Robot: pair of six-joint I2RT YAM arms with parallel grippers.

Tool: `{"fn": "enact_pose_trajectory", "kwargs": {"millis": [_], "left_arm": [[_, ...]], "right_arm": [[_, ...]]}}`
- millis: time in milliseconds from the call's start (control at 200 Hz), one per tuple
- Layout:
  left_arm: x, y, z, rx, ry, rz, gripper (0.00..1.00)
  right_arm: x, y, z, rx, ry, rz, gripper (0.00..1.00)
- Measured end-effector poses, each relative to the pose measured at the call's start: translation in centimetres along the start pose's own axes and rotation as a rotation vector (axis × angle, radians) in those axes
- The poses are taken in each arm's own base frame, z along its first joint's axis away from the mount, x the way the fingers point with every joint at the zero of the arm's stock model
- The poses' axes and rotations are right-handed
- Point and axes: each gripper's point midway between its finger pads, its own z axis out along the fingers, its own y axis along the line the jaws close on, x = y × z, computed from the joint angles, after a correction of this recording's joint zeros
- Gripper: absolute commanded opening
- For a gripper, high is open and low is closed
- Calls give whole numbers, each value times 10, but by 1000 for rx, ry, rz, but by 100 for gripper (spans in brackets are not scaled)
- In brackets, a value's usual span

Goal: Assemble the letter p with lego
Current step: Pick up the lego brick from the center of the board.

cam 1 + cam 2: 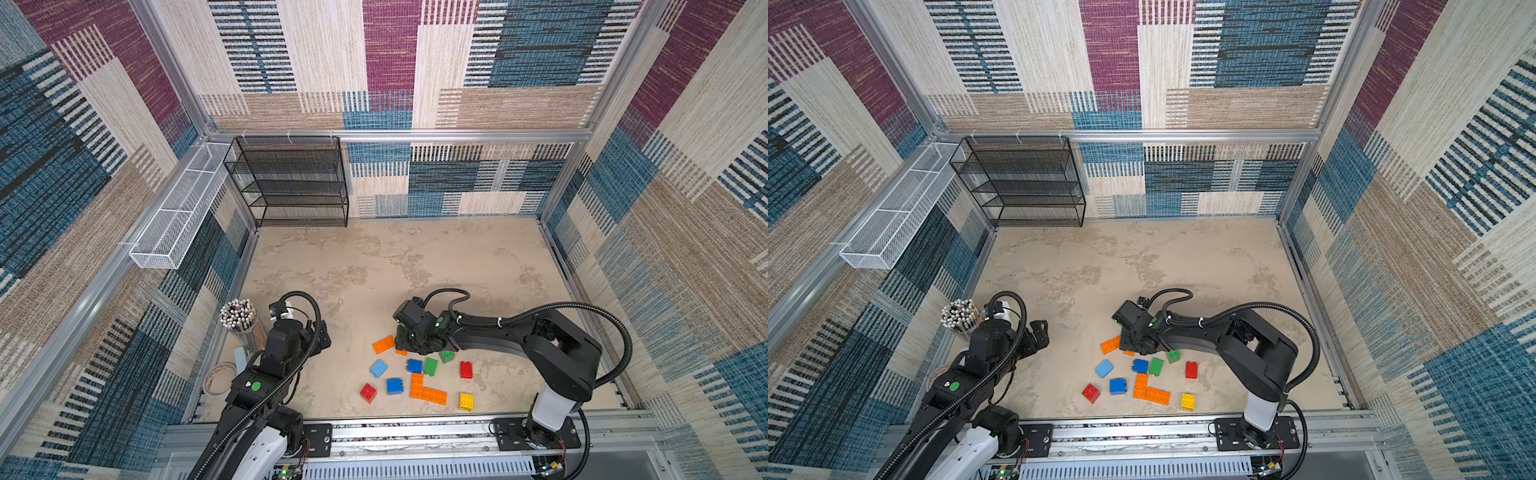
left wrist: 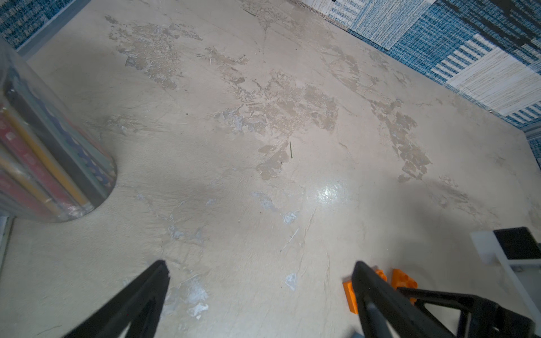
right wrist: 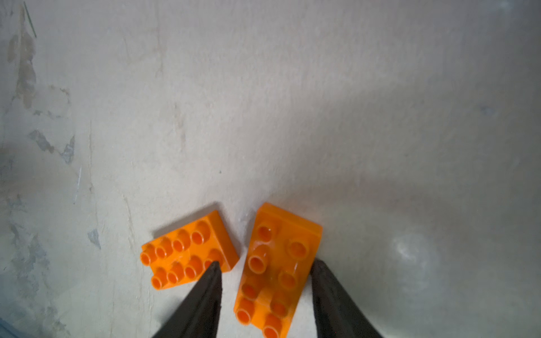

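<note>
The lego lies near the front of the table in both top views. My right gripper (image 1: 405, 349) points down over two orange bricks. In the right wrist view its jaws (image 3: 267, 262) are open and straddle one long orange brick (image 3: 275, 269): one finger touches its side, the other stands a little off. The second orange brick (image 3: 190, 251) lies just outside the jaws (image 1: 383, 344). Two more orange bricks (image 1: 417, 385) form an L. Around them lie blue (image 1: 414, 365), light blue (image 1: 378, 368), green (image 1: 430, 367), red (image 1: 466, 369) and yellow (image 1: 466, 402) bricks. My left gripper (image 2: 261, 264) hangs open and empty over bare table.
A clear cup of pencils (image 1: 241, 318) and a roll of tape (image 1: 218, 378) stand at the left edge beside the left arm. A black mesh shelf (image 1: 291, 183) fills the back left corner. A white mesh basket (image 1: 174, 224) hangs on the left wall.
</note>
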Motion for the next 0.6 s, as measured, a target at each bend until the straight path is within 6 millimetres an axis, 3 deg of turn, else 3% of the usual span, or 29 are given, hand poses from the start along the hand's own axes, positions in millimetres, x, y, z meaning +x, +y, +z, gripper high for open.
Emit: {"fn": "enact_pose_trajectory", "kwargs": {"millis": [225, 391, 596], "left_arm": [[-1, 1, -1, -2, -10, -2, 99], [-2, 3, -1, -13, -16, -1, 99], [-2, 4, -1, -15, -18, -2, 99]], "right_arm": [[-6, -4, 4, 63, -41, -37, 45], [-12, -18, 2, 139, -75, -79, 44], [-9, -26, -2, 187, -68, -128, 50]]}}
